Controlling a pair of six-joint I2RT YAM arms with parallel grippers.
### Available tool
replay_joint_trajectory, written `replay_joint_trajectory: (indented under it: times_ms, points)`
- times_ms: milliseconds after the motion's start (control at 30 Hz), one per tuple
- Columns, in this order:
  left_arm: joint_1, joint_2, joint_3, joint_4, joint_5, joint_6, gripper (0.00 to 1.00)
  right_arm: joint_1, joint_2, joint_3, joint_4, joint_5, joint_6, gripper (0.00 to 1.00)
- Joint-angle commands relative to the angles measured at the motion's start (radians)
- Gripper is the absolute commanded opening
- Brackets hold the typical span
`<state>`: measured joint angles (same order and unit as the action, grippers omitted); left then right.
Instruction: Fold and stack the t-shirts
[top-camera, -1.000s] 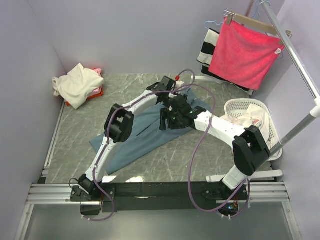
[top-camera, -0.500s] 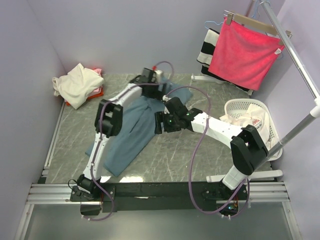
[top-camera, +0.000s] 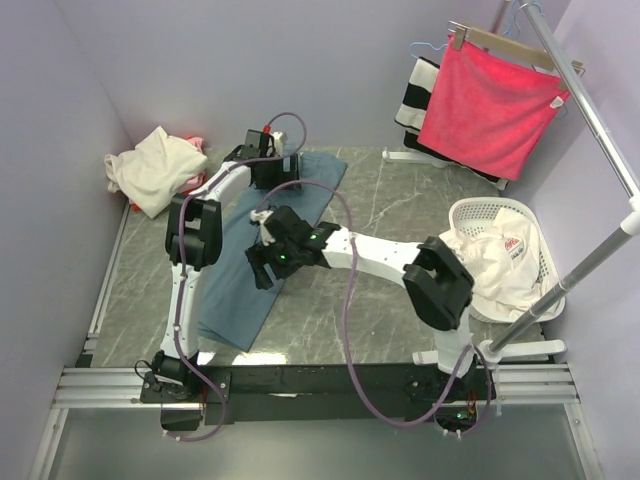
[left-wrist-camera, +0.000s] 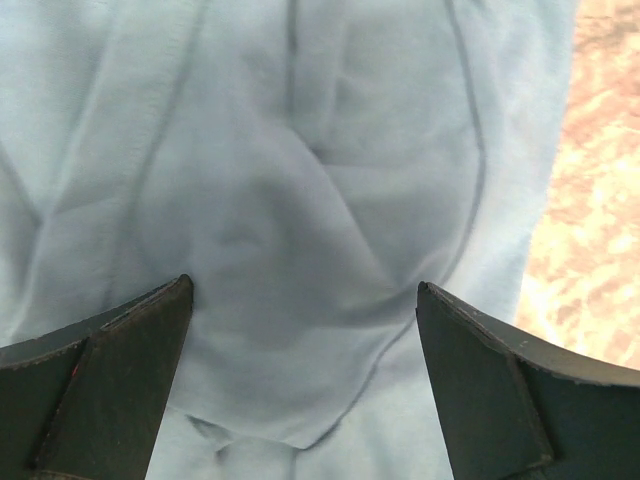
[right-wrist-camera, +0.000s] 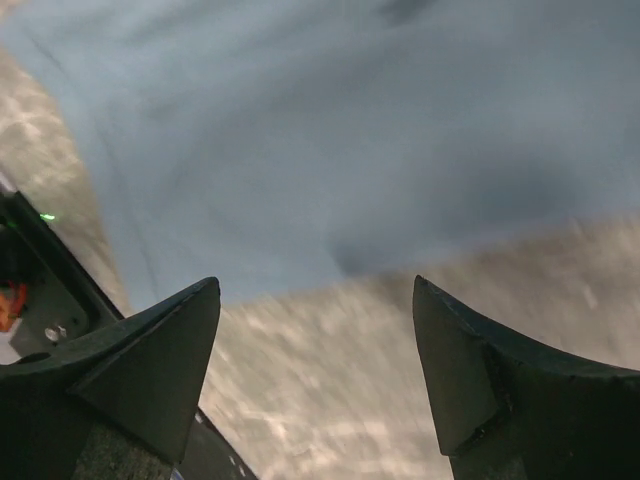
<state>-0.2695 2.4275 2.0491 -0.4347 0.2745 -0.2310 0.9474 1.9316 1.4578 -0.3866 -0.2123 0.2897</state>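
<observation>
**Left gripper**: released, jaws spread wide, nothing between them. It hangs over the far end of the blue shirt. In my wrist view, creased cloth fills the gap between my left fingers. A strip of bare table shows at the right edge. I cannot tell whether the tips touch the cloth.

**Right gripper**: released, jaws wide, grasping nothing. It stands over the middle of the blue shirt, at its right-hand edge. In my wrist view the shirt's edge runs across between my right fingers, with cloth on the far side and bare marble on the near side. That view is blurred, so contact with the table cannot be confirmed.

**Blue shirt:** it lies on the table as a long, narrow band, wrinkled, running from far centre toward the near left. My left arm runs along its left side. My right arm reaches in from the right and ends above it.

**Other shirts:** the cream shirt is heaped in the far left corner. It sits on top of the pink shirt, of which only an edge shows. The white shirt, with red print, slumps in the basket at the right and hangs over its left rim.

**Other items:** a red towel hangs at the far right, with a striped cloth behind it.
</observation>
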Motion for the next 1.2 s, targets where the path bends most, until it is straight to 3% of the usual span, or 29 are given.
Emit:
replay_joint_trajectory:
  times_ms: [0,200,433,767,1167]
  points:
    - [-0.010,-0.054,-0.010,0.011,0.069,-0.030,0.99,0.014,0.104,0.180,-0.004,-0.093,-0.078,0.84]
    - [-0.010,-0.054,-0.027,-0.004,0.066,-0.011,0.99,0.014,0.230,0.228,-0.041,-0.114,-0.052,0.84]
    - [-0.010,-0.077,-0.046,0.019,0.100,-0.045,0.99,-0.005,0.248,0.124,-0.107,0.025,-0.004,0.85]
    - [-0.025,-0.142,-0.162,0.091,0.129,-0.119,1.00,-0.111,0.050,-0.221,-0.106,0.172,0.074,0.85]
    - [-0.114,-0.255,-0.317,0.166,0.104,-0.202,1.00,-0.194,-0.190,-0.473,-0.156,0.355,0.141,0.86]
